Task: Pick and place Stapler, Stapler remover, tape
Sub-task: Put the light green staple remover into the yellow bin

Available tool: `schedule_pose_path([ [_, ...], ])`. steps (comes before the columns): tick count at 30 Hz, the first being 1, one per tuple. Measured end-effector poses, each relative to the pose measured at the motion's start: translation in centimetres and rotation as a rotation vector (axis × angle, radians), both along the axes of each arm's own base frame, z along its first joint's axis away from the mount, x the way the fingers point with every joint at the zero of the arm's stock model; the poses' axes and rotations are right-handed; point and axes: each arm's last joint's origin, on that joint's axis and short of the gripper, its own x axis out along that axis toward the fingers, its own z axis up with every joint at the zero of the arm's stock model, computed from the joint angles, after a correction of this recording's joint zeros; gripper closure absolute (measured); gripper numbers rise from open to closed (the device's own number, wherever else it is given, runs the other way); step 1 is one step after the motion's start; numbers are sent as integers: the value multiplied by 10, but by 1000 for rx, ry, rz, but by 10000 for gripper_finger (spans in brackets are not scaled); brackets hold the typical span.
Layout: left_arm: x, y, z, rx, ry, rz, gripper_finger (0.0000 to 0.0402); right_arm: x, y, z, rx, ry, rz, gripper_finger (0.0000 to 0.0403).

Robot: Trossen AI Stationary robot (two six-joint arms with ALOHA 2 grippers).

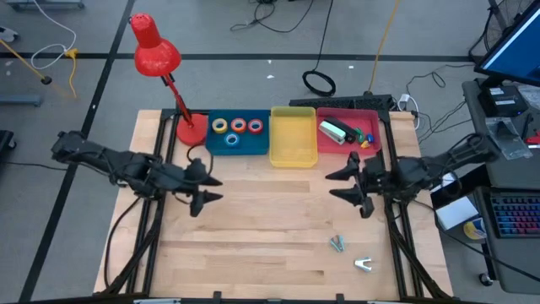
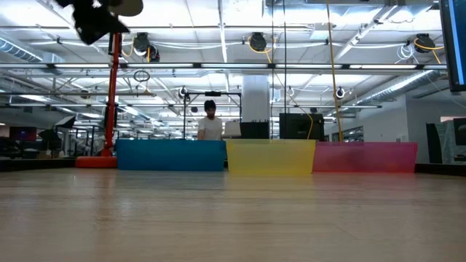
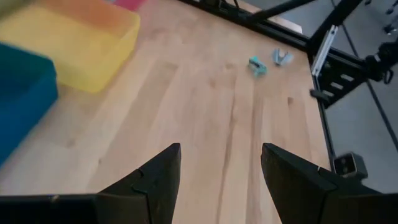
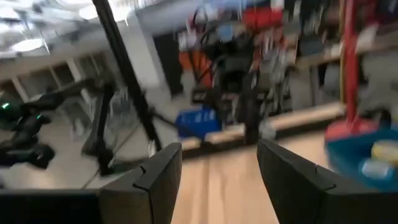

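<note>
Tape rolls (image 1: 237,127) lie in blue tray (image 1: 234,143), pincers apart.

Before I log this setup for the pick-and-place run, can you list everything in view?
Tape rolls: four, yellow, orange, red, blue; in blue bin.
Blue bin: one, table's back, beside lamp.
Yellow bin: one, middle, nothing visible inside.
Pink bin: one, holding a white-and-green item and small coloured clips.
Desk lamp: one, red, back left corner.
Small teal-grey item: one, front right.
Small silver item: one, front right.
Person: one, beyond table.
Left gripper: open, empty, above table's left.
Right gripper: open, empty, above table's right.
</note>
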Motion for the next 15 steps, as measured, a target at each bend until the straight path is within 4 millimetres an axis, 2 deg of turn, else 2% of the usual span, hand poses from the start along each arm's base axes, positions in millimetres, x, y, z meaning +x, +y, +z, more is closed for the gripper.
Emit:
schedule_pose_path([
  [4, -15, 1, -21, -35, -8, -6, 179, 10, 12, 11, 86, 223, 28, 202],
  [10, -32, 5, -43, -52, -33, -11, 179, 22, 34, 12, 266, 558, 49, 202],
  [15, -42, 10, -57, -41, -48, 16, 179, 32, 55, 4, 543, 792, 144, 202],
])
